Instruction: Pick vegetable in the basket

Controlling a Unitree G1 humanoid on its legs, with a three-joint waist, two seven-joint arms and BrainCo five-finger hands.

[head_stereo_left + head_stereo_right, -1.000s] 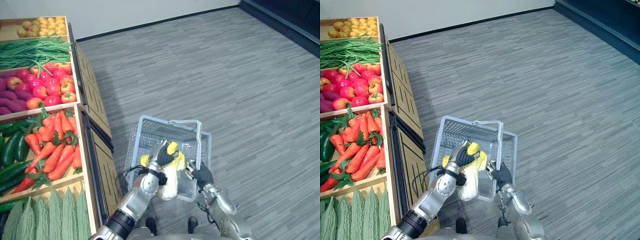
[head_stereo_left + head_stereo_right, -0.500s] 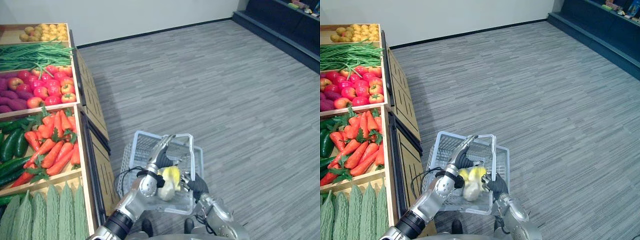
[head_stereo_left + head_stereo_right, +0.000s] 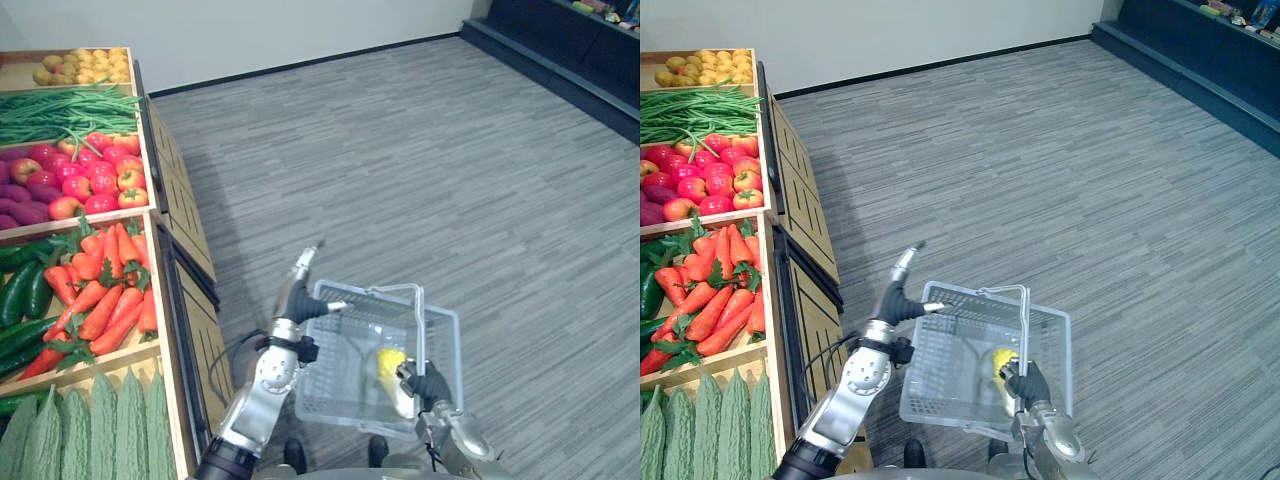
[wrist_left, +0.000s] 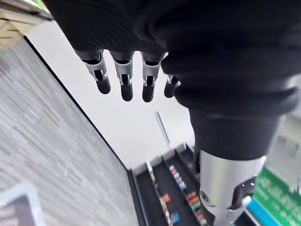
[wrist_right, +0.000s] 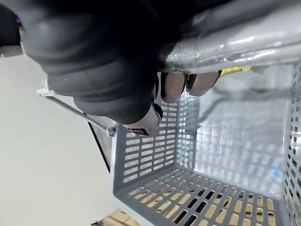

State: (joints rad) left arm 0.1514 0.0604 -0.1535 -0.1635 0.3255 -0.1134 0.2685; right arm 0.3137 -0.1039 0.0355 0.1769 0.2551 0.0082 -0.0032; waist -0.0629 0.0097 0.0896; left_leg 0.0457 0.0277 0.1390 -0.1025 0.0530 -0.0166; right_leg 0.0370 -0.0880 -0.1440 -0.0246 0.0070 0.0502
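Yellow vegetable [image 3: 389,362] lies in your basket [image 3: 330,388].
Your right hand [image 3: 428,385] grips the handle [image 3: 372,287]; your left hand [image 3: 298,290], fingers straight and empty, hovers left of it.

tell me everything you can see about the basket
The basket is pale grey plastic with slotted walls and a gridded bottom, open-topped, with a thin hoop handle standing up. The right hand is curled round that handle, carrying the basket above the floor. A yellow vegetable lies inside, near that hand. The left hand, fingers straight, is raised beside the rim nearest the produce stand.
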